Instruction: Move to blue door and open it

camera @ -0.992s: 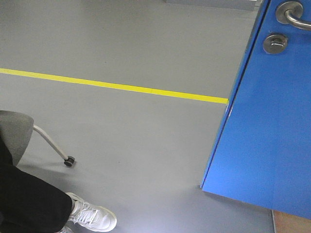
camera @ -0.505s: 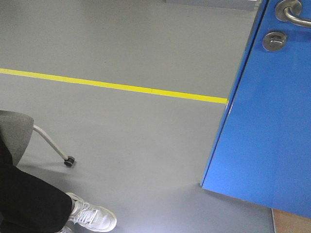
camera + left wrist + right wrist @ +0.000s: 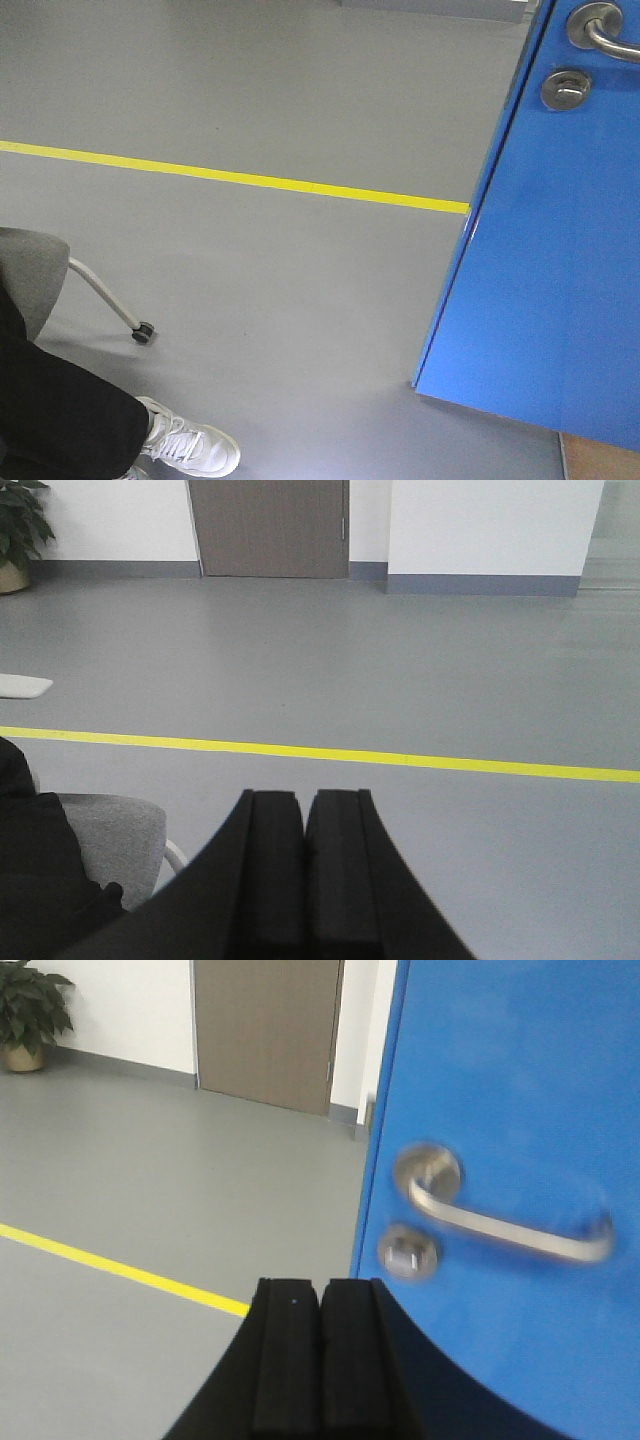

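Black fingers of the right gripper (image 3: pixel 320 1355) press flat together with nothing between them, low in the right wrist view. Just beyond stands the blue door (image 3: pixel 500 1160), its silver lever handle (image 3: pixel 500 1222) and the round lock (image 3: pixel 407 1253) under it slightly blurred. The left gripper (image 3: pixel 304 870) is likewise pressed together and holding nothing, pointing over grey floor toward a yellow floor line (image 3: pixel 400 758). Farther off, a brown door (image 3: pixel 268 528) sits in the white wall, a potted plant (image 3: pixel 18 530) at the left.
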### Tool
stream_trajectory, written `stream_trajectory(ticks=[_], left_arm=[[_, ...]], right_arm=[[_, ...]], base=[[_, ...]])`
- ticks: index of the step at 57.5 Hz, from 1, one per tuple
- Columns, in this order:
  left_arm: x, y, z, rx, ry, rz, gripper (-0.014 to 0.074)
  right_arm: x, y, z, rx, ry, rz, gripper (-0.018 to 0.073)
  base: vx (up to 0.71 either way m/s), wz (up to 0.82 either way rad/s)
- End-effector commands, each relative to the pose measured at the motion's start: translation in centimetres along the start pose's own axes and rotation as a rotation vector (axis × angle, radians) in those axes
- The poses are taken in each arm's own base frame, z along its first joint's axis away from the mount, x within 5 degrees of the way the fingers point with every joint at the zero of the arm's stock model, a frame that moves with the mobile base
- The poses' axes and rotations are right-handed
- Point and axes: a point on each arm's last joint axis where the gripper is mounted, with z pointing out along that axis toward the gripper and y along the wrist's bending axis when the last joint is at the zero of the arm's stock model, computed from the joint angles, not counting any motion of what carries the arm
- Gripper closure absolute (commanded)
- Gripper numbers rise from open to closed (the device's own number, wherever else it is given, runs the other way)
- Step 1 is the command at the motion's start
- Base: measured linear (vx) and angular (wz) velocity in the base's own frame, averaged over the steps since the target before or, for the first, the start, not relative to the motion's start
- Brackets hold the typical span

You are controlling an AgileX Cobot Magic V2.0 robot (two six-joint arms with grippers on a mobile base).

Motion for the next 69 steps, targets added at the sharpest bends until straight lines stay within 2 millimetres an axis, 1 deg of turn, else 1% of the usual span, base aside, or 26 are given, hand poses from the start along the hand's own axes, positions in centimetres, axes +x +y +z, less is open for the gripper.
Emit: stream_trajectory(ticks=[1, 5, 7, 9, 14, 16, 23, 26, 28, 32, 34, 38, 49, 69], left_arm=[[-1.7, 0.0, -0.4, 0.007, -0.124, -0.008, 0.0524], [-1.7, 0.0, -0.4, 0.007, -0.124, -0.008, 0.0524], [-1.7, 0.0, -0.4, 0.007, -0.124, -0.008, 0.0524], [-1.7, 0.0, -0.4, 0.007, -0.124, -0.008, 0.0524], [-1.7, 0.0, -0.4, 0.007, -0.124, -0.008, 0.0524], [-1.7, 0.0, -0.4, 0.007, -0.124, -0.008, 0.0524], [-1.7, 0.0, -0.4, 0.007, -0.125, -0.008, 0.0524], [-1.7, 0.0, -0.4, 0.007, -0.123, -0.008, 0.0524], [-1.7, 0.0, -0.4, 0.007, -0.123, -0.008, 0.0524], [-1.7, 0.0, -0.4, 0.007, -0.123, -0.008, 0.0524], [-1.7, 0.0, -0.4, 0.007, -0.123, -0.008, 0.0524], [-1.7, 0.0, -0.4, 0.007, -0.123, -0.008, 0.0524], [-1.7, 0.0, -0.4, 0.007, -0.123, -0.008, 0.0524], [-1.7, 0.0, -0.4, 0.007, -0.123, -0.008, 0.0524]], right_arm=[[2.3, 0.1, -2.3, 0.004, -0.123, -0.022, 0.0547], [5.9, 0.3, -3.9, 0.003, -0.141, -0.013, 0.0547], [7.1, 0.4, -4.3, 0.0, -0.15, -0.003, 0.0547], [8.7, 0.6, -4.9, -0.004, -0.168, 0.012, 0.0547], [11.5, 0.8, -5.5, -0.001, -0.206, 0.016, 0.0547], [12.6, 0.9, -5.2, 0.003, -0.198, 0.008, 0.0547], [15.2, 1.3, -3.3, -0.013, -0.128, 0.007, 0.0547], [16.0, 1.4, -2.8, -0.017, -0.139, 0.004, 0.0547], [17.0, 1.5, -2.3, -0.016, -0.147, 0.003, 0.0547], [18.3, 1.6, -1.8, -0.001, -0.172, 0.035, 0.0547], [18.5, 1.5, -1.8, 0.015, -0.139, 0.061, 0.0547], [18.5, 1.2, -1.8, 0.059, -0.134, 0.093, 0.0547], [18.6, 0.7, -1.9, 0.148, -0.131, 0.103, 0.0547], [18.7, 0.7, -1.8, 0.146, -0.117, 0.121, 0.0547]], base=[[0.0, 0.0], [0.0, 0.0], [0.0, 0.0], [0.0, 0.0], [0.0, 0.0], [0.0, 0.0], [0.0, -0.01], [0.0, -0.01], [0.0, -0.01], [0.0, -0.01], [0.0, 0.0], [0.0, 0.0], [0.0, 0.0], [0.0, 0.0]])
